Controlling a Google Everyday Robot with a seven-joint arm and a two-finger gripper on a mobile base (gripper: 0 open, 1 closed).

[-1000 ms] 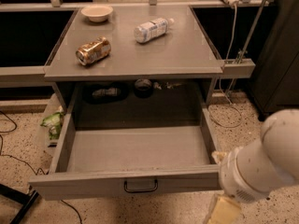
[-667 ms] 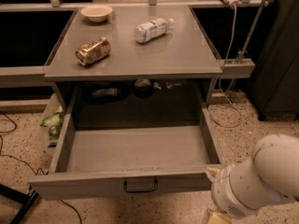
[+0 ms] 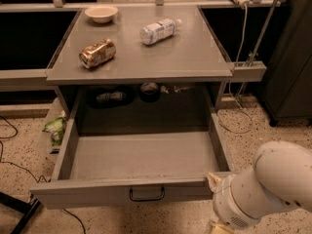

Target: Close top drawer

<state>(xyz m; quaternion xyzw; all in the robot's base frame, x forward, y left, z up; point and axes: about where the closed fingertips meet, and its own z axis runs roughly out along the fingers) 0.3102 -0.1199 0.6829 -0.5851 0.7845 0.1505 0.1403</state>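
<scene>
Far L on the floor: a green packet [image 3: 56, 128] lies just beside the L wall of the top drawer [image 3: 87, 193], w/ dark cables [image 3: 9, 155] trailing nearer.

The top drawer is pulled fully out toward the near side, under the grey table top [image 3: 146, 65]. Only its bare grey floor shows inside. Its flat front runs across the near edge, w/ the dark loop handle [image 3: 146, 194] at centre. Speckled floor lies open in front of the L half of it.

On the table top, L to R:
- a pale bowl [image 3: 101, 13] at the far L corner; contents can't be made out
- a gold can [image 3: 97, 53] on its side
- a clear bottle [image 3: 158, 30] on its side, well apart from both

In the dark recess behind the drawer sit a few dim items [image 3: 109, 96]; can't tell what they are.

R: the white arm [image 3: 273, 189] fills the near R corner, close to the R end of the drawer front. The gripper [image 3: 218, 226] is at the bottom edge, mostly cut off, just near of that R end. It's fully open. Contact w/ the front isn't clear.
</scene>
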